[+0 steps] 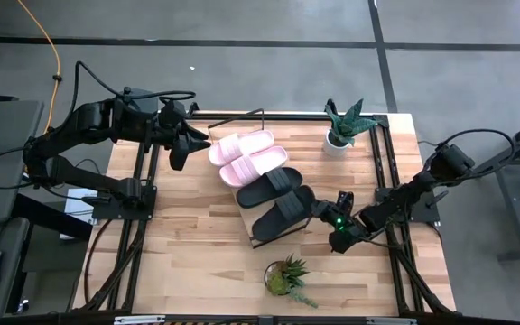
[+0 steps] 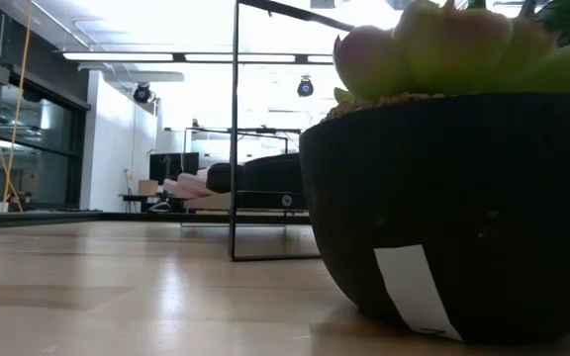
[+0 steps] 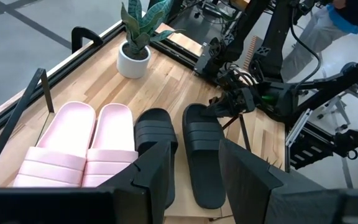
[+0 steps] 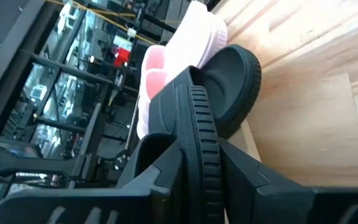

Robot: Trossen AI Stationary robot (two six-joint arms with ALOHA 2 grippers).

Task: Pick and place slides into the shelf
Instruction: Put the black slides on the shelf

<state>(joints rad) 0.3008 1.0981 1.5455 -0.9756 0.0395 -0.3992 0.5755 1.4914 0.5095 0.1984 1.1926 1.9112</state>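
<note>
Now our right gripper [image 1: 325, 213] pinches the last black slide [image 1: 283, 213] by its edge on the shelf [image 1: 247, 198]; we should align it beside its pair before opening. The left gripper [image 1: 188, 144] waits spread near the pink slides [image 1: 247, 154].

4 slides [image 1: 262, 176] prob. all on shelf [image 1: 242, 200].

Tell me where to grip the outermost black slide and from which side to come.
Grip the black slide by its thin sole edge at the end facing the right gripper, coming from that arm's side. The right wrist view shows the fingers already straddling that ridged edge; the other black slide blocks the far side.
</note>
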